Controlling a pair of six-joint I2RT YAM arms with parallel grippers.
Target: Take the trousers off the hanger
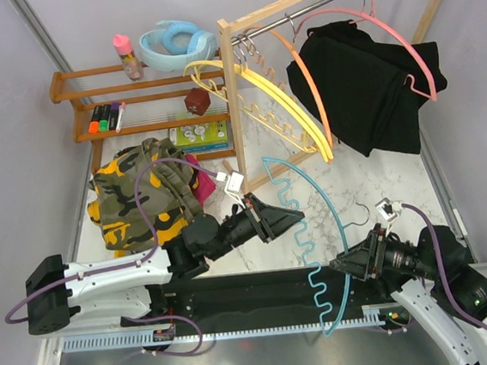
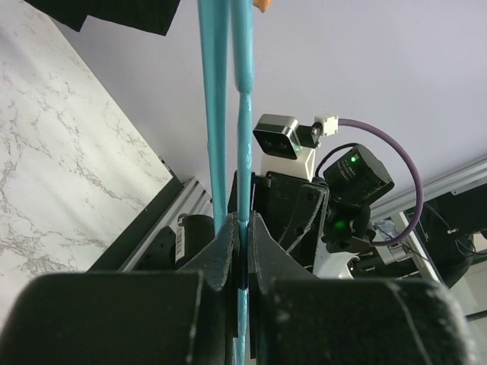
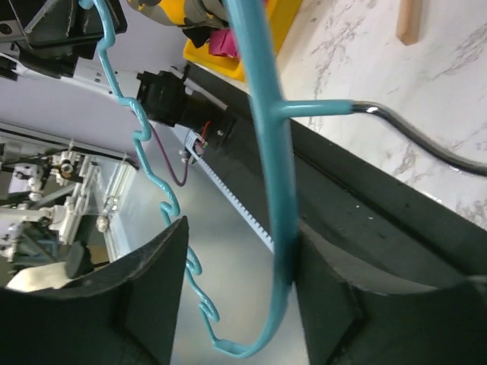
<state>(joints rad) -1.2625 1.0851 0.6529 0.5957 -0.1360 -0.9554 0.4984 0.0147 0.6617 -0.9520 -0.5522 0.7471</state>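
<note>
An empty teal hanger (image 1: 340,225) hangs between my two arms over the near edge of the table. My left gripper (image 1: 298,216) is shut on its thin bar (image 2: 242,114). My right gripper (image 3: 240,228) stands open around the hanger's curved end; the teal bar (image 3: 262,91) lies against the right finger, with a wide gap to the left one. Black trousers (image 1: 363,85) drape over a pink hanger (image 1: 384,31) on the rack at the back right. Camouflage trousers (image 1: 137,197) and a magenta garment (image 1: 201,187) lie heaped on the table at the left.
The wooden rack (image 1: 232,80) also carries empty yellow hangers (image 1: 280,110) and an orange one (image 1: 313,98). A wooden shelf (image 1: 132,98) at the back left holds markers, a pink bottle (image 1: 128,55) and a light-blue ring (image 1: 178,42). The dark base plate (image 1: 237,291) spans the near edge.
</note>
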